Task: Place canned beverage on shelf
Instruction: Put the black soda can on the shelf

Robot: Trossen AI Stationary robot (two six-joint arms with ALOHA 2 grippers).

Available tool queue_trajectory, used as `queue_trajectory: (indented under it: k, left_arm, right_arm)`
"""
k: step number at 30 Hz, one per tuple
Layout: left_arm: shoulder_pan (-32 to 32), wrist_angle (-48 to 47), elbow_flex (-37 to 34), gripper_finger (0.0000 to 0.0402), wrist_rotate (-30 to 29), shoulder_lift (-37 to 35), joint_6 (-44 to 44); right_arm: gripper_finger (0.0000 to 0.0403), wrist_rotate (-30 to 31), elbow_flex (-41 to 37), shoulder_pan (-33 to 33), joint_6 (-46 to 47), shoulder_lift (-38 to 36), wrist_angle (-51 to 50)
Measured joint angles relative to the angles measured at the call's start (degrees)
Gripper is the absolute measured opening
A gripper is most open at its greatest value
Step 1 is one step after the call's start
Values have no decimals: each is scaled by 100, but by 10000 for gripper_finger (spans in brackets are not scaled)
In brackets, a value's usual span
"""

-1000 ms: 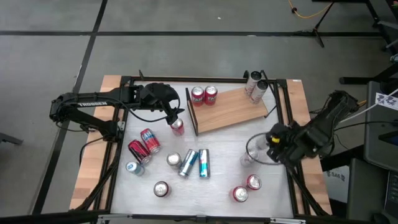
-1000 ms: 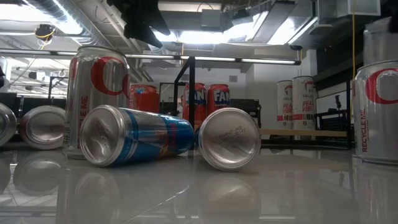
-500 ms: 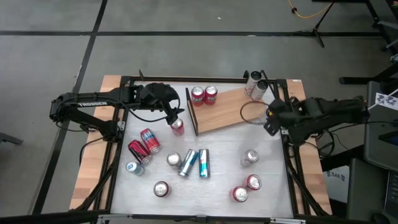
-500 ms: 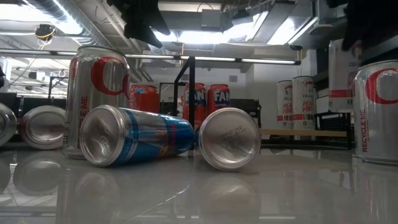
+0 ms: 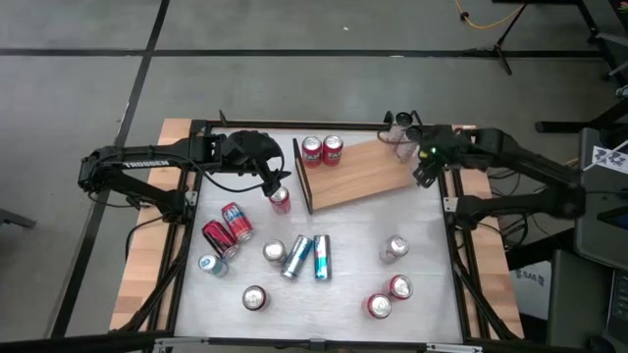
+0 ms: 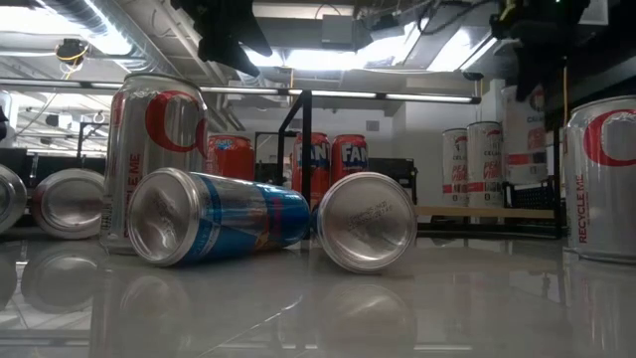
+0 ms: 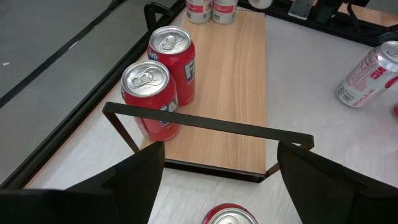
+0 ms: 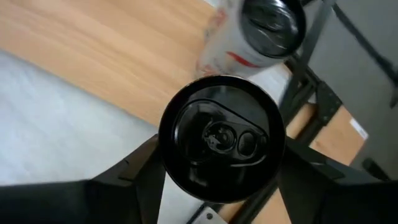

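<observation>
right wrist view puts it front and centre: the can (image 8: 221, 137) clamped between the right gripper (image 8: 221, 180) fingers, lid up toward the lens, long axis vertical. it hangs over the far-right corner of the shelf (image 5: 358, 175), right where board edge meets white table (image 5: 353, 284), with a white-and-red can (image 8: 249, 34) already standing just beyond it.

to do this well, i'd say keep that axis plumb, slide a touch further over the wood so the whole base lands on the board and not half off the edge, stay clear of the neighbour, then lower until the base sits flat before letting go.

the shelf's long side runs slantwise in the high view, dark rail (image 5: 302, 176) at its left end, two red cans (image 5: 322, 149) beside it.

the left gripper (image 5: 278, 186) waits near the rail, above a red can (image 5: 281, 200) on the table; its fingers stand parted and hold nothing.
</observation>
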Motion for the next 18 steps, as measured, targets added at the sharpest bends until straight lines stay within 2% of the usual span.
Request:
queue_trajectory:
  k: [9, 18]
  left_arm:
    - [2, -2, -1, 302, -1, 0, 0]
    - [0, -4, -1, 302, -1, 0, 0]
  right_arm:
    - [237, -782, -1, -1055, -887, 7, 413]
    - [237, -1115, -511, -1496, -1115, 5, 758]
